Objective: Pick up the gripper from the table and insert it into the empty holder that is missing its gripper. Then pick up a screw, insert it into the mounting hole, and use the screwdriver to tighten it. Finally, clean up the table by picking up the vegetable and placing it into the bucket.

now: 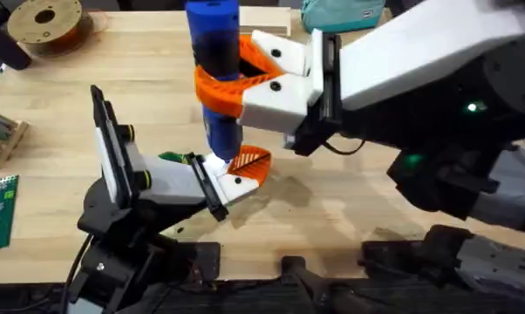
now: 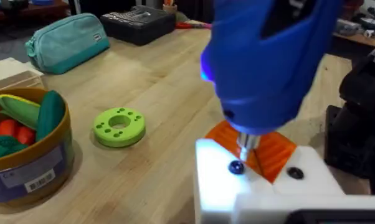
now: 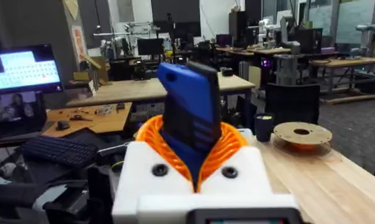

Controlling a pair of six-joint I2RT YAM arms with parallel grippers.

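Two end effectors meet mid-tabletop (image 1: 350, 209); the right end effector (image 1: 245, 74), white blocks with ribbed orange pads, is clenched around the smooth blue screwdriver (image 1: 217, 78), upright, its thin metal bit on a dark screw (image 2: 236, 167) in the left end effector's (image 1: 241, 170) white block; whether the left one is clenched cannot be told.

On the table (image 1: 350, 209) the left gripper (image 1: 245, 174) sits near the middle with the right gripper (image 1: 245, 65) above and just behind it, and the screwdriver (image 1: 217, 70) stands upright between the right one's fingers, its bit coming down onto the holder (image 2: 237, 180) on the left arm's end. In the left wrist view the bucket (image 2: 32, 165) lies well apart from the holder, vegetable pieces inside it, with a ring-shaped disc (image 2: 119, 126) between the two and a pouch (image 2: 66, 40) behind the disc
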